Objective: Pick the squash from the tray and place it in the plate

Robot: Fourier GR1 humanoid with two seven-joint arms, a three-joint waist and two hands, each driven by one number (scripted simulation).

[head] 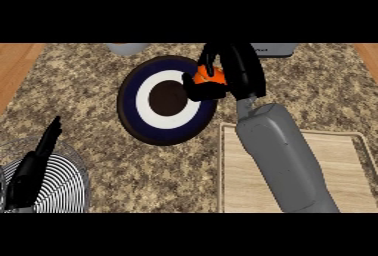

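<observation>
One orange squash (209,76) clamped in the curled black right hand (221,75), above the right rim of the round ringed plate (140,80), pale wooden tray (339,165) below the hand, left hand (33,167) relaxed with straight fingers, speckled stone counter (81,85)

Orange squash (209,76) held over the right rim of the dark blue-and-white ringed plate (140,102), wooden tray (347,170) below-right

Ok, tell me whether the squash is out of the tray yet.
Out: the right robot hand holds the squash over the plate's rim.
</observation>
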